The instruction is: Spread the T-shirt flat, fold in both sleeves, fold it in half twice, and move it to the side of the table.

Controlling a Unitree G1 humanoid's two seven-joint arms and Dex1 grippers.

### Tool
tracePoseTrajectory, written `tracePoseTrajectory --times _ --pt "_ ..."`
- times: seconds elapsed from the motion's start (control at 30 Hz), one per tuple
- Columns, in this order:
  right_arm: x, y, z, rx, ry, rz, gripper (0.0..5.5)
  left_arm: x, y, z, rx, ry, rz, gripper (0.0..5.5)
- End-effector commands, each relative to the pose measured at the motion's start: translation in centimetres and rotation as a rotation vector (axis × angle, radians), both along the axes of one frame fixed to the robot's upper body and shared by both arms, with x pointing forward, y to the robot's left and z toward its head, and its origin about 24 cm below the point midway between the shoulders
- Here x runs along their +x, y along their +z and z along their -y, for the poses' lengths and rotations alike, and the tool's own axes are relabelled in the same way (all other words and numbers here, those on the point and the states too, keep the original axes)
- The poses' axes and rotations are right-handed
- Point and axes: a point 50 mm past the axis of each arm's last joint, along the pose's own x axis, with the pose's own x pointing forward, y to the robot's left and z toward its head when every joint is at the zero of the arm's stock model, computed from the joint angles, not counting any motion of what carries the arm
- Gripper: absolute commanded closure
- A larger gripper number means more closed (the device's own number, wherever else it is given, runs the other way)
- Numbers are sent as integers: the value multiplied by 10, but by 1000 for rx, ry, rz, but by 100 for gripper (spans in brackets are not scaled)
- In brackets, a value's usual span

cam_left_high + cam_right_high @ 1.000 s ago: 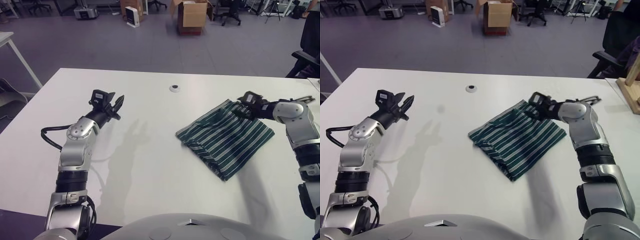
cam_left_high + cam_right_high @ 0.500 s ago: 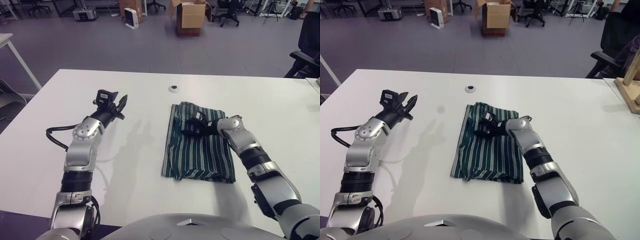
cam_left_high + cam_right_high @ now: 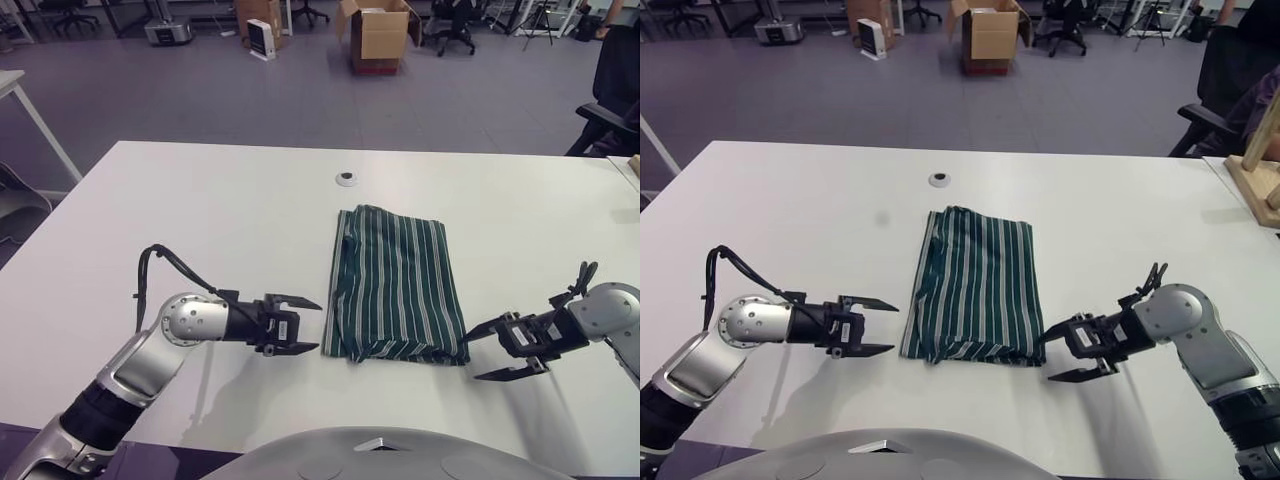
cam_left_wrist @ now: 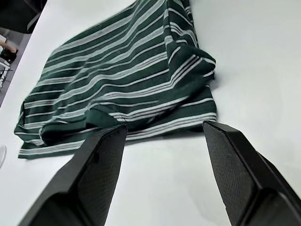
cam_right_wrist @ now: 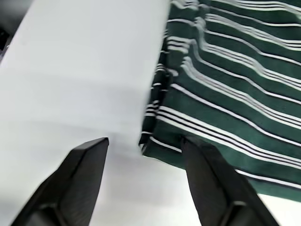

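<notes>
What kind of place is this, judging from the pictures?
Probably an office or lab workroom: a large white table, an open cardboard box on the grey floor behind it, and office chairs farther back.

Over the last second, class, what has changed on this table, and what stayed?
The right claw dragged the folded T-shirt from the right to the table's middle, let go and drew back to its near right corner. The left claw, open, came to its near left corner. The round disc stayed put.
</notes>
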Motion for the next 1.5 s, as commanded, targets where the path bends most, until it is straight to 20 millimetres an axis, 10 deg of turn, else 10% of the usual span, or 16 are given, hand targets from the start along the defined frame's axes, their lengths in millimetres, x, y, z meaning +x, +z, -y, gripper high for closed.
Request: tracePoseTrajectory --times 0.03,0.27,0.6,0.77,1.13,1.37,1.5 --pt "6 -9 -11 -12 22 135 270 -2 -8 13 -31 -42 -55 255" --pt "5 -15 -7 -58 46 130 270 12 -29 30 -4 -68 -40 255" --pt "5 -22 -14 -52 35 110 438 9 -45 31 66 -122 -142 253" --pt "5 -21 -16 -45 35 106 530 18 -57 26 149 -106 -109 353" --pt "5 -16 -24 15 13 70 537 12 -82 8 204 -116 -186 542" --pt "-18 47 -16 116 6 -347 540 -19 14 -10 -143 -111 -546 550" --pt "1 76 -7 189 -78 -417 540 -8 47 -11 -188 -106 -596 550"
